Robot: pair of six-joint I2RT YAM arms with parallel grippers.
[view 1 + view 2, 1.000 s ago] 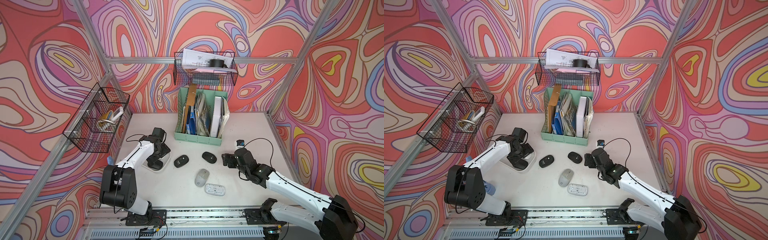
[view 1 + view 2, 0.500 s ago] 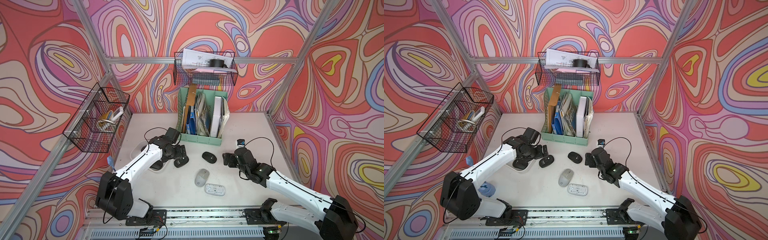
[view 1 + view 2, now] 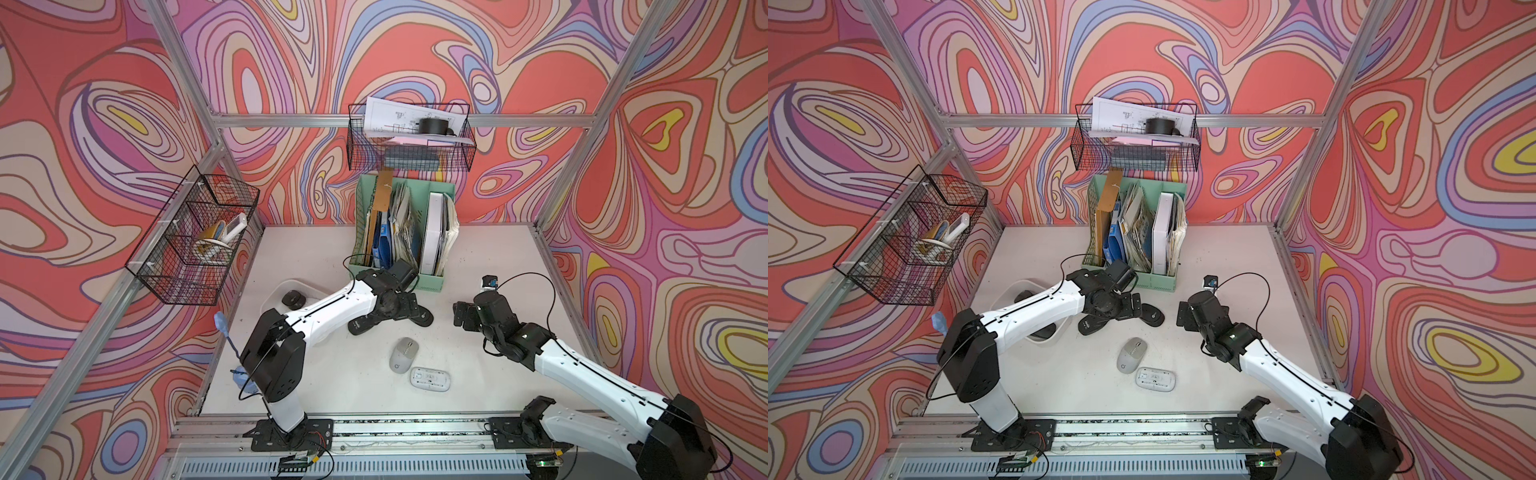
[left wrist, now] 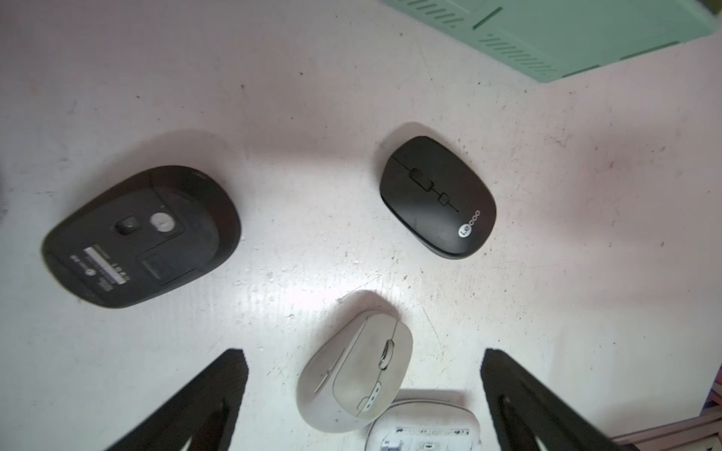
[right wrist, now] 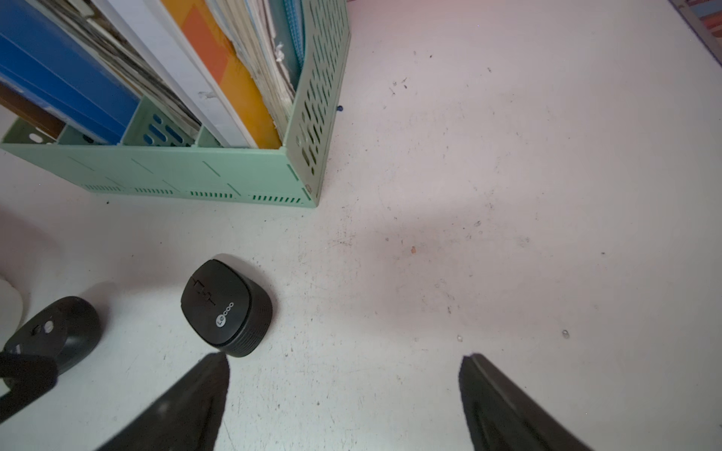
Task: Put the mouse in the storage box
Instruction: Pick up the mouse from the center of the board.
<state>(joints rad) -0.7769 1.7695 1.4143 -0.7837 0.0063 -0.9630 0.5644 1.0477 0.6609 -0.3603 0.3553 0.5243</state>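
The white storage box (image 3: 277, 293) (image 3: 1011, 293) sits at the table's left with two black mice (image 3: 293, 298) (image 3: 1023, 296) inside. On the table lie an upside-down black mouse (image 3: 358, 327) (image 4: 140, 238), a black Lecoo mouse (image 3: 423, 318) (image 4: 437, 197) (image 5: 226, 308), a grey mouse (image 3: 402, 353) (image 4: 355, 375) and an upside-down white mouse (image 3: 430, 379) (image 4: 426, 427). My left gripper (image 3: 390, 320) (image 4: 363, 355) hovers open and empty between the two black mice, and in the left wrist view the grey mouse shows between its fingers. My right gripper (image 3: 463, 318) (image 5: 344, 359) stands open and empty just right of the Lecoo mouse.
A mint-green file organizer (image 3: 399, 232) (image 5: 195, 168) full of folders stands right behind the mice. Black wire baskets hang on the left wall (image 3: 195, 241) and the back wall (image 3: 409, 139). A blue brush (image 3: 239, 374) stands by the left arm's base.
My left arm swung right from over the storage box to above the two black mice, leaving a black mouse in the box. My right gripper has hardly moved.
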